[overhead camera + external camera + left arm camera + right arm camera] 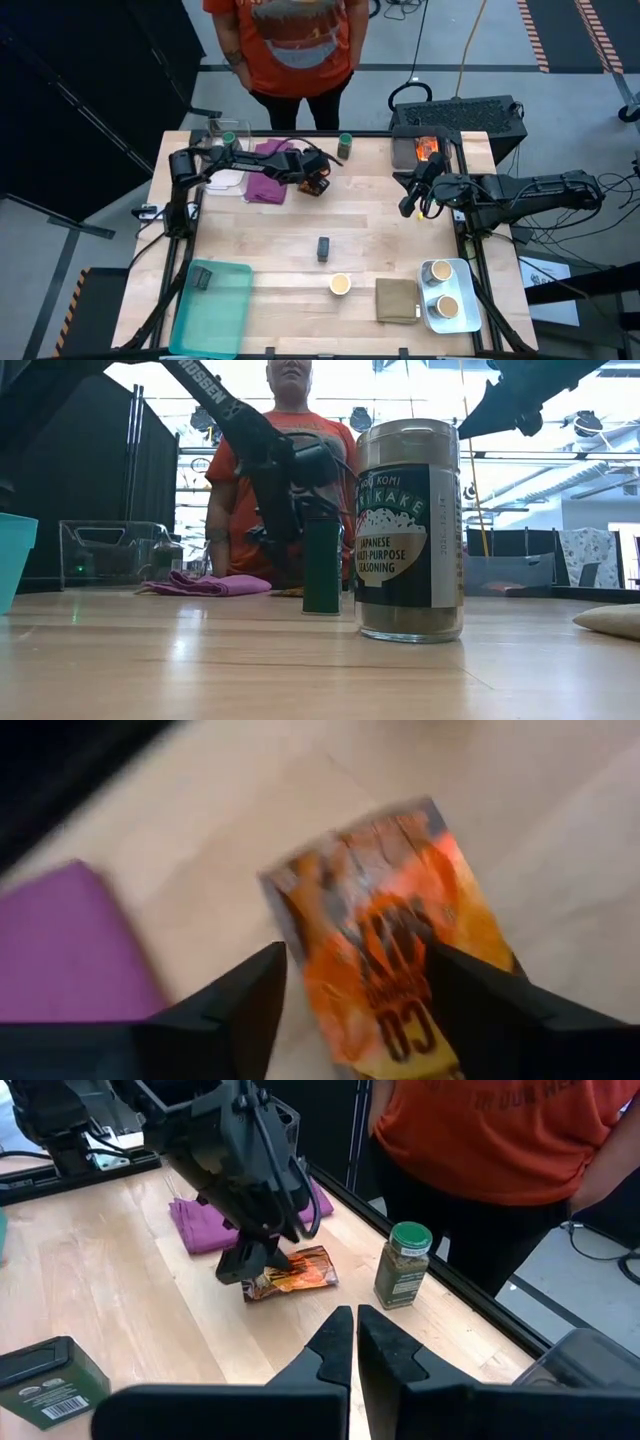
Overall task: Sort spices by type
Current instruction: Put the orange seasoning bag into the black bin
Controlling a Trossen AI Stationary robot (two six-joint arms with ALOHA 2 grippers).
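A shiny orange packet (pixel 390 890) lies flat on the table beside the purple cloth (pixel 266 172). My left gripper (pixel 357 950) slants down over it, open, one finger on each side of the packet's end (pixel 262 1285). My right gripper (pixel 355 1315) hangs shut above the table's right side (pixel 408 208), holding nothing. A green-lidded jar (pixel 402 1265) stands at the far edge, and another (pixel 228 139) sits in a clear box. A dark block (pixel 323 248) and a tan-topped jar (pixel 340 285) stand mid-table. My left gripper straddles the orange packet's end (pixel 400 1020) from above, slanting down from the table's left, with its fingers (pixel 250 1010) across the packet's width. Whether they touch the packet's edges I cannot tell. The packet lies flat on the table.
A teal tray (pixel 215 320) at the near left holds a dark block (pixel 200 277). A white tray (pixel 462 322) at the near right holds two jars, with an olive cloth (pixel 397 300) beside it. Another orange packet (pixel 426 148) lies in a black bin at the far right. A person stands behind the far edge.
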